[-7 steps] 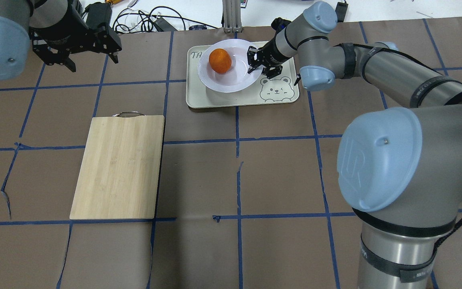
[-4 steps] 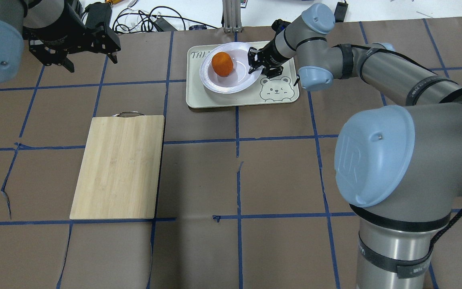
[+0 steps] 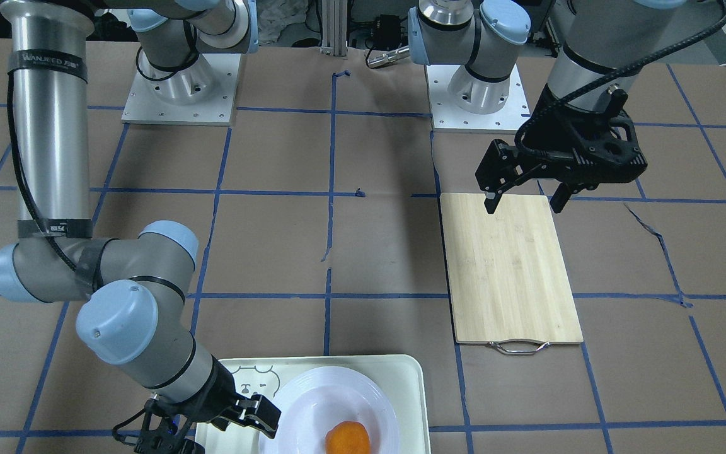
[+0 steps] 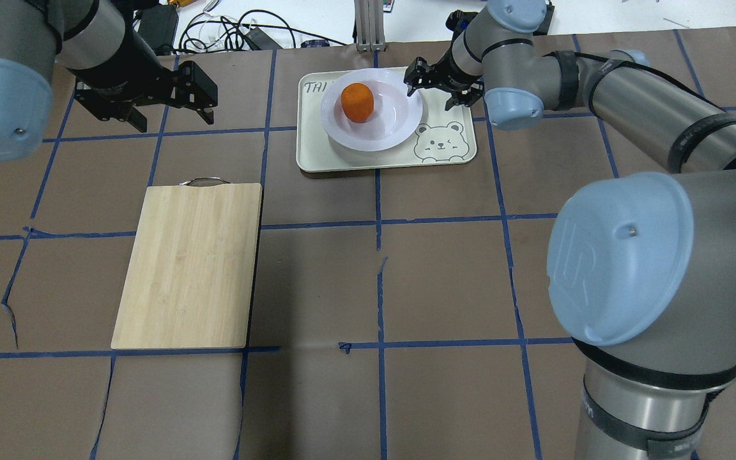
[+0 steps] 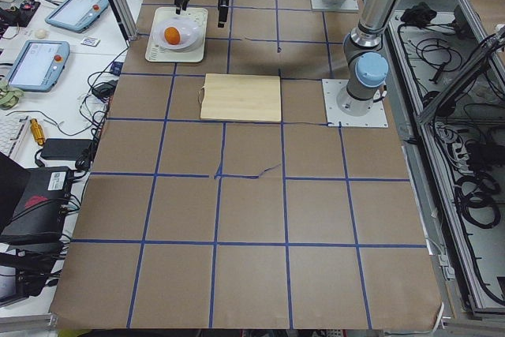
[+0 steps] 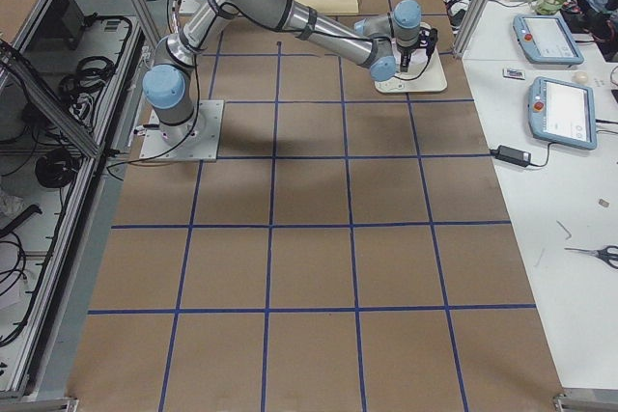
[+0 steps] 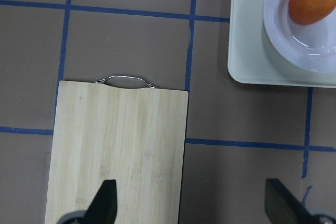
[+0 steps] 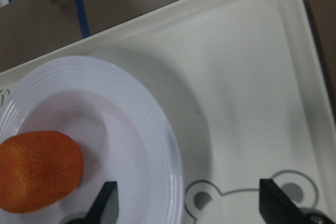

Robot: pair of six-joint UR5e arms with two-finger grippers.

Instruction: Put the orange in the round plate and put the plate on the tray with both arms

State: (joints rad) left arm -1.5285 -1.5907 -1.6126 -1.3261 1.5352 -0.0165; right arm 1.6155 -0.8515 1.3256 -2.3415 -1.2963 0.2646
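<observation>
The orange (image 4: pixel 357 102) lies in the round plate (image 4: pixel 393 124), which rests flat on the tray (image 4: pixel 317 156) beside the bear face. My right gripper (image 4: pixel 433 94) hovers open at the plate's right rim, holding nothing. In the right wrist view its fingertips (image 8: pixel 107 199) straddle the plate (image 8: pixel 157 129) rim, with the orange (image 8: pixel 39 169) at lower left. My left gripper (image 4: pixel 175 120) hangs open and empty over the bamboo board left of the tray. In the front-facing view the left gripper (image 3: pixel 524 202) is above the far end of the bamboo board.
A bamboo board (image 4: pixel 192 265) with a metal handle lies at the table's left centre. Cables and a metal post (image 4: pixel 368 25) sit beyond the table's far edge, behind the tray. Brown paper with blue tape lines covers the table.
The right gripper let go of the plate's rim, opened and drew back toward the far edge. The plate settled flat on the tray. The left gripper shifted right.
</observation>
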